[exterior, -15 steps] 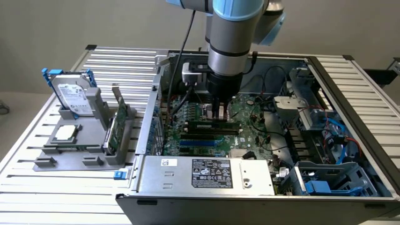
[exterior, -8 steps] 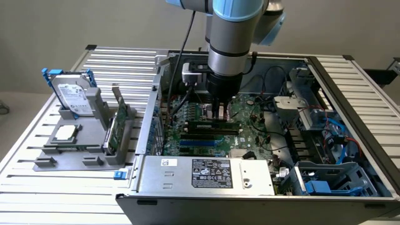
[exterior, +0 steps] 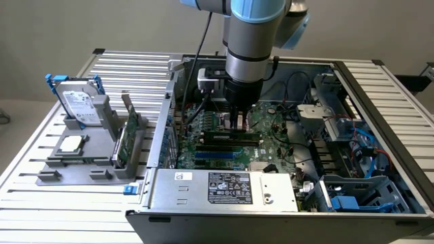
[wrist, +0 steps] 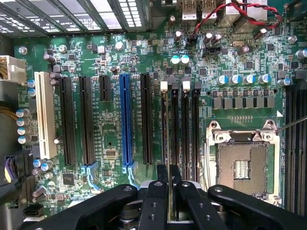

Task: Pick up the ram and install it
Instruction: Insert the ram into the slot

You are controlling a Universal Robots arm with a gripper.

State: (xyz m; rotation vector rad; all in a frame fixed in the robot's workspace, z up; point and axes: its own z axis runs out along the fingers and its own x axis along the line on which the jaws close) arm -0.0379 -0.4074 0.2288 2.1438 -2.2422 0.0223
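Alignment mattered most: the black two-fingered gripper (wrist: 169, 171) was clamped narrowly on the long, thin green ram stick with black chips (exterior: 230, 136). It held the stick edge-down, low over the row of narrow black memory slots (wrist: 184, 124) on the green motherboard (wrist: 110, 134), beside the silver processor socket (wrist: 244, 163). Doing this well probably meant keeping the stick parallel to one slot, notch matched and latches open, and pressing evenly and straight, never tilted.

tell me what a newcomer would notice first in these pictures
The big arm reaches down into the open computer case, its jaws closed on the ram over the motherboard. In the wrist view, a bright blue slot and the empty processor socket stand out.
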